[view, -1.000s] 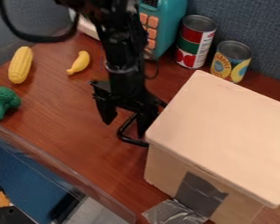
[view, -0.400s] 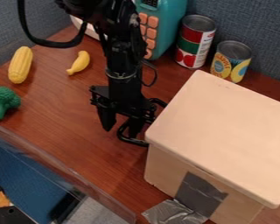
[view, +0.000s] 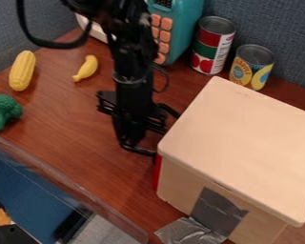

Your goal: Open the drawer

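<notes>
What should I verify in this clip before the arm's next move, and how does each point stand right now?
1. Gripper at the black handle: ok, it overlaps the handle in view.
2. Secure hold on the handle: cannot tell, black against black.
3. Drawer fully open: not ok; only a narrow red strip shows at the handle side of the box, probably the drawer's front.
4. Corn and broccoli apart from gripper and handle: ok, both lie well off to the picture's left.
5. Box held firmly enough for a pull: cannot tell; gray tape is on its side, but its grip is not visible.
</notes>
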You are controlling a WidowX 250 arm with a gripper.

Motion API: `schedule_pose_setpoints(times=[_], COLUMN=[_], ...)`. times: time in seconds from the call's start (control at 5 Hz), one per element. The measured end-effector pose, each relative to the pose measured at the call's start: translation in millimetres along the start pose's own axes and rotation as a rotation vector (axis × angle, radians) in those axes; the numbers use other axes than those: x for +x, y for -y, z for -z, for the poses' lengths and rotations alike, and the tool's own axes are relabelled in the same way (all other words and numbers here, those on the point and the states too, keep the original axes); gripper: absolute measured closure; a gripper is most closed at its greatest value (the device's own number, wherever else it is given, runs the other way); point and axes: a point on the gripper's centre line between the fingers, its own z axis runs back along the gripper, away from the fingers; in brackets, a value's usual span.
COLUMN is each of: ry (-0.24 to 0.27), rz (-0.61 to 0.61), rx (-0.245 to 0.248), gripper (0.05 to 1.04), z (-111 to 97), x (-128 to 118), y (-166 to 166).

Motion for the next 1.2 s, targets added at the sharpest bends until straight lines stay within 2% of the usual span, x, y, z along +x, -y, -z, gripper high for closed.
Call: schedule_pose_setpoints(times=[0.2, 0.6, 1.2], ry=[0.002, -0.008, -0.036], rz=[-0.016, -0.045, -0.028], rx=[0.05, 0.12, 0.157], gripper=[0.946, 0.947, 0.947], z=[-5, -9, -10], x=[3, 8, 6], y=[-25, -63, -79])
